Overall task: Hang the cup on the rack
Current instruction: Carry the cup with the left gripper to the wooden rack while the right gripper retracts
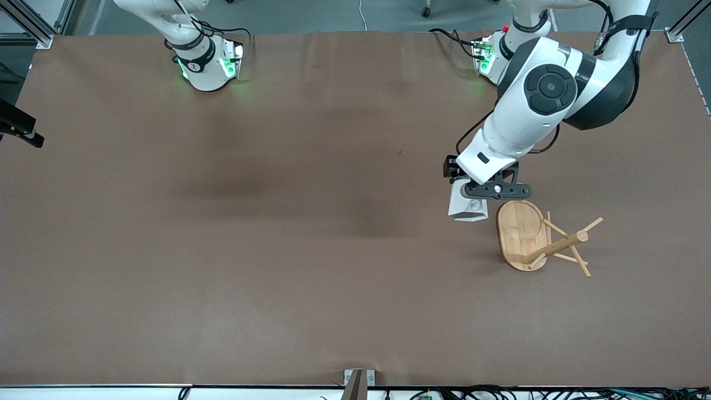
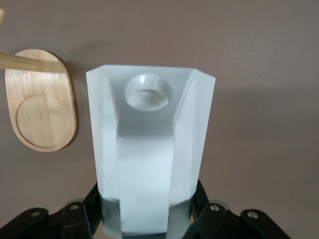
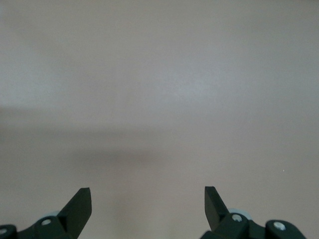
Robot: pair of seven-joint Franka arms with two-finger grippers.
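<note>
Your right gripper [image 3: 147, 204] waits with its fingers spread wide and nothing between them, over bare tabletop [image 1: 278, 250] near that arm's base at the robots' edge; leave it there. Your left gripper [image 1: 482, 195] is clamped on the cup [image 1: 467, 209], holding it up in the air just beside the rack [image 1: 541, 239], on the side toward the right arm's end of the tabletop; the handle's round hole [image 2: 147, 91] faces the wrist camera. The rack's post [image 1: 560, 245] and pegs lean away from the cup, over the oval base [image 1: 519, 230]; so the cup's hole must, I judge, travel across that base to meet a peg tip.
</note>
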